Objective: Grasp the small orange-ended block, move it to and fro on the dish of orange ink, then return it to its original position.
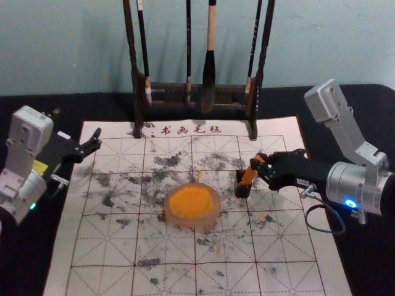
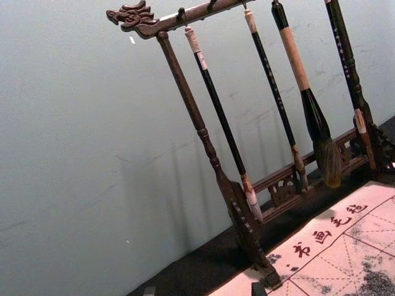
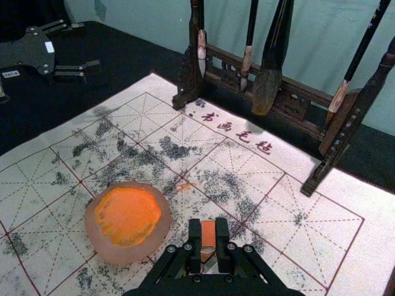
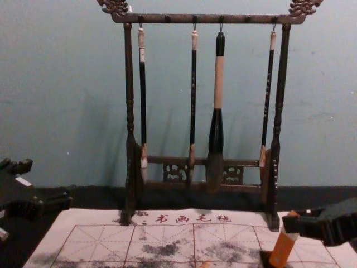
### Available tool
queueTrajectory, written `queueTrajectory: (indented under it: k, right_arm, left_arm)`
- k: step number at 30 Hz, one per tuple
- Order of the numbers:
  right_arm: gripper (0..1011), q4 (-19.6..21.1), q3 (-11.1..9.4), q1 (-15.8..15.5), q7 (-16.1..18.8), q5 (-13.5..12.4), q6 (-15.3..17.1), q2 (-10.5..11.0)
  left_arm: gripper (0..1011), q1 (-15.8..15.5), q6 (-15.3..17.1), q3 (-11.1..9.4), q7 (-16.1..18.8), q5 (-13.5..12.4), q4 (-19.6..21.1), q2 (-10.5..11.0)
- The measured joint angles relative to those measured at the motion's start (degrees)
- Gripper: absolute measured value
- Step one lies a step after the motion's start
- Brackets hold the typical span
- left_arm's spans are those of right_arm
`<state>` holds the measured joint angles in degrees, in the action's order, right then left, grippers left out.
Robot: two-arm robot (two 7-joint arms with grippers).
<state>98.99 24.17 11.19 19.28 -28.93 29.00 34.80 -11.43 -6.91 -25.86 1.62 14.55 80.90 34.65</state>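
Observation:
My right gripper [image 1: 259, 165] is at the right of the mat, shut on the upper part of the orange block [image 1: 249, 175]. In the right wrist view the gripper [image 3: 208, 242] has a finger on each side of the block [image 3: 208, 233]. The block [image 4: 283, 249] leans in the chest view, its lower end at a small dark holder [image 1: 242, 189]; how deep it sits I cannot tell. Left of the holder lies the round dish of orange ink [image 1: 192, 203]. My left gripper [image 1: 91, 145] is parked open at the left, its fingertips [image 2: 203, 290] apart in its own wrist view.
A dark wooden rack [image 1: 166, 89] with several hanging brushes stands along the mat's back edge, close behind the right gripper. The white calligraphy mat [image 1: 105, 246], smudged with ink and ruled in squares, lies on a black-covered table [image 1: 31, 265].

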Motion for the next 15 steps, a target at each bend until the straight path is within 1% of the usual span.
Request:
queueTrajectory:
  k: [15]
  right_arm:
    - [138, -0.4, -0.1, -0.4, -0.1, 0.5, 0.1, -0.5]
  left_arm:
    - [1001, 0.0, 0.0, 0.0, 0.0, 0.0, 0.0, 0.0]
